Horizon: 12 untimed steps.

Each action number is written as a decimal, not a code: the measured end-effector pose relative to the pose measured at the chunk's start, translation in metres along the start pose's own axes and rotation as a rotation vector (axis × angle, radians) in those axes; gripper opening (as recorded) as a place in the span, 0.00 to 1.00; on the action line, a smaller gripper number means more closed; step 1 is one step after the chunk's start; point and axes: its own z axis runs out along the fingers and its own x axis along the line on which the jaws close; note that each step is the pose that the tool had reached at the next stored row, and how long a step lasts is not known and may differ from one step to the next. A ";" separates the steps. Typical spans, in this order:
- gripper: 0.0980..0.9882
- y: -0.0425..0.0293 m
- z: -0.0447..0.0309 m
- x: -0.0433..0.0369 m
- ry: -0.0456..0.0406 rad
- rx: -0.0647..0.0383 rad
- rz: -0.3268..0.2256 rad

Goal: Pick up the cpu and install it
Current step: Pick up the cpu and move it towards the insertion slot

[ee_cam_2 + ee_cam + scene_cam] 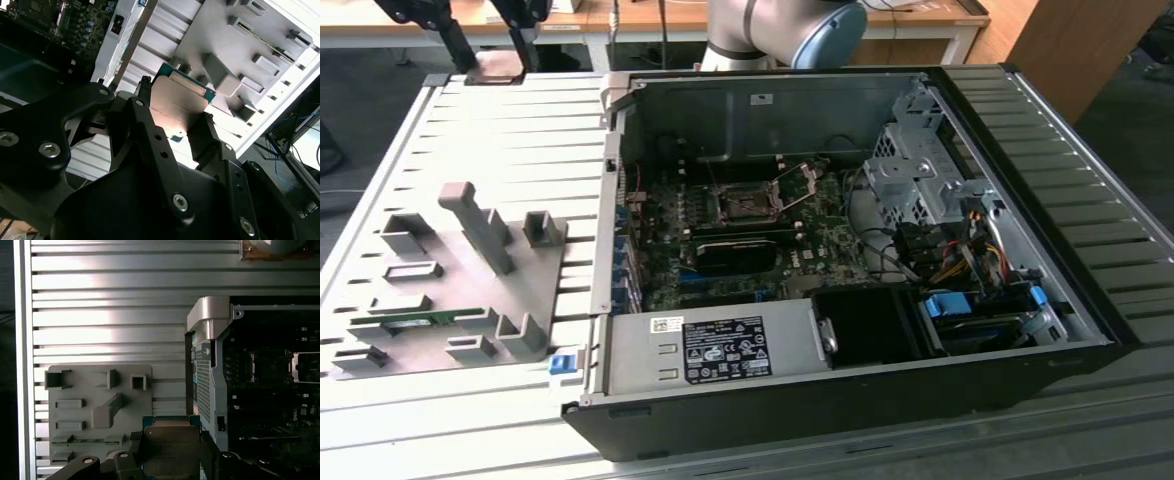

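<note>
hand (175, 107) is closed on the cpu (182, 102), one black finger (142, 107) on each opposite edge, chip lifted clear of the slatted metal surface (494, 130). cpu's flat metal top with a thin green rim shows between the fingers in both wrist views. in the exterior view the hand hangs over the far corner of the surface on the exterior view's left, well apart from the open computer case (854, 420), with the grey arm (787, 30) behind the case. in the first wrist view the chip sits over the edge of the grey fixture tray (80, 390), between the tray and the case wall. the tray lies flat on the surface on the exterior view's left, with raised grey blocks and a narrow green circuit strip (414, 321) in one of its slots. the case lies on its side with the panel off and the motherboard (720, 250) exposed. the cpu socket (750, 205) near the board's middle looks open, its metal frame flipped up beside it, nothing seated in it that i can make out. power supply (707, 350) sits at the case's near edge.
</note>
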 end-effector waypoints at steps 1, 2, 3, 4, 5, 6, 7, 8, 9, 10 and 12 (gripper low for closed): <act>0.50 0.0004 0.0001 -0.0015 0.0000 0.000 0.000; 0.50 0.0007 0.0002 -0.0029 0.0000 0.000 0.000; 0.50 0.0010 0.0003 -0.0044 0.0001 0.000 0.000; 0.50 0.0014 0.0004 -0.0060 0.0000 0.000 0.000; 0.50 0.0017 0.0005 -0.0074 0.0001 0.000 0.000; 0.50 0.0021 0.0005 -0.0089 0.0001 0.000 0.000; 0.50 0.0025 0.0006 -0.0103 0.0002 0.000 0.000; 0.50 0.0028 0.0008 -0.0117 0.0001 0.000 0.000; 0.50 0.0032 0.0009 -0.0132 0.0000 0.000 0.000; 0.50 0.0036 0.0010 -0.0147 0.0001 0.000 0.000; 0.50 0.0044 0.0013 -0.0175 0.0000 0.000 0.000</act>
